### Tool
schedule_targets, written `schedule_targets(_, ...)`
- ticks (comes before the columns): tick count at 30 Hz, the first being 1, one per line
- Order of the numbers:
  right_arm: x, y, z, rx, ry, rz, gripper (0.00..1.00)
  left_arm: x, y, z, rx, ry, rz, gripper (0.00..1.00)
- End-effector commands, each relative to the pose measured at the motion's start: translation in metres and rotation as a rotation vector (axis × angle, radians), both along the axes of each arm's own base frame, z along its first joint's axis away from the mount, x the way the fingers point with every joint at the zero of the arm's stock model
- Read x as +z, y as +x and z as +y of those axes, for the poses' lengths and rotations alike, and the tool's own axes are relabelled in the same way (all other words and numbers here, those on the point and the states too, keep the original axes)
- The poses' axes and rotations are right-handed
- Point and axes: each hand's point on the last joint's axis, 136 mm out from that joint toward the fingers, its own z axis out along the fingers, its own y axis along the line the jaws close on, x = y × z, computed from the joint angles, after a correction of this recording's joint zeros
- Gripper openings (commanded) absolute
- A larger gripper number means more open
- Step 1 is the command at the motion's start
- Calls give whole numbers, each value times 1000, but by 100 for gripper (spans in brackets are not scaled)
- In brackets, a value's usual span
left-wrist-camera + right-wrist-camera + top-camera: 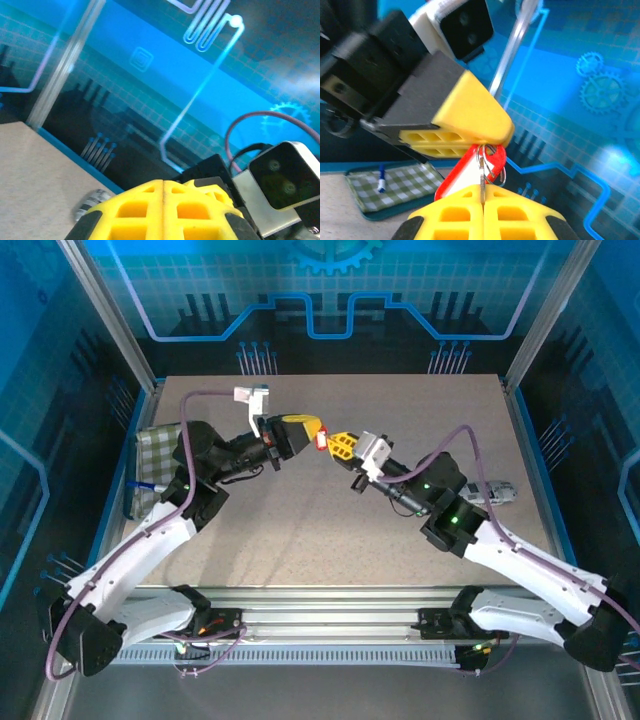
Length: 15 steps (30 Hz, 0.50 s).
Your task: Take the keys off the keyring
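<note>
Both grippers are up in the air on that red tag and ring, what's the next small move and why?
Probably ease the right gripper gently away from the left gripper. Both are shut: the left at the top of the red tag, the right on a thin metal piece, likely a key, at the keyring. Pulling should slide it along the ring.

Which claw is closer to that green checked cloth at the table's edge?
Left. The left gripper is above mid-table, on the checked cloth's side; the right gripper faces it from just beyond, farther from the cloth.
</note>
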Motion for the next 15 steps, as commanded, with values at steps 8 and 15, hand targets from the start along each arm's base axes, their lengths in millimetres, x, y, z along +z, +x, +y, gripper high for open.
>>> schedule_targets(8, 32, 9, 13, -183, 2, -38, 0, -8, -3, -5, 105, 107, -53, 0)
schedule_targets(15, 31, 13, 29, -246, -51, -62, 0, -13, -9, -15, 122, 167, -87, 0)
